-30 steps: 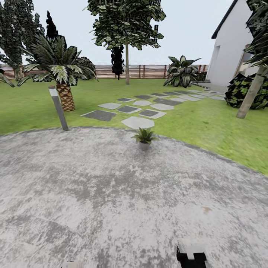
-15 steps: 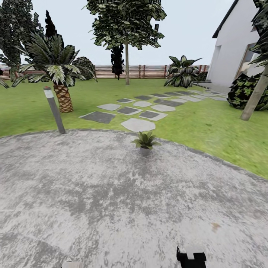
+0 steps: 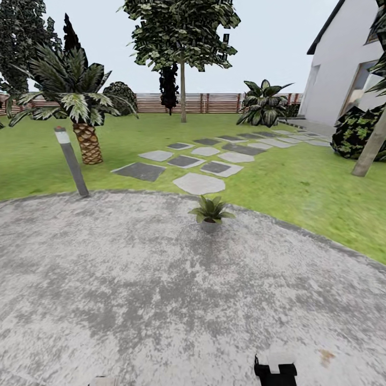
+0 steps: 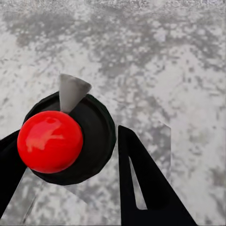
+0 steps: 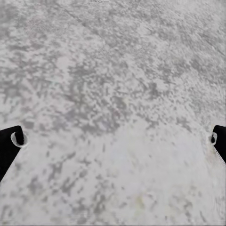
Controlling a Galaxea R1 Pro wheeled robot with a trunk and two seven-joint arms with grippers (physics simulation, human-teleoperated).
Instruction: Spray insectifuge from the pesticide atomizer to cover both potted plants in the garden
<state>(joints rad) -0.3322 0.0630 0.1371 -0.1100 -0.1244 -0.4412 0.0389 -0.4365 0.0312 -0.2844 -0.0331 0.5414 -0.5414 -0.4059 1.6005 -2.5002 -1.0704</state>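
The left gripper [image 4: 70, 160] is clamped on the pesticide atomizer [image 4: 70, 136], its pale nozzle [image 4: 73, 92] pointing out over the patio [image 3: 161, 300]; the right gripper [image 5: 113, 141] hangs with jaws spread wide over bare paving. One potted plant [image 3: 210, 212] stands ahead at the patio's far edge, near the stepping stones [image 3: 198, 183]. Its leaves appear free of specks, though it is too small to be sure; the approach should stop just short, with the nozzle squared above the rosette before spraying.

A grey bollard lamp [image 3: 71, 161] stands tilted at the lawn's edge near a palm [image 3: 75, 94]. Flat stepping stones [image 3: 199, 183] lead toward a white house [image 3: 343, 64].
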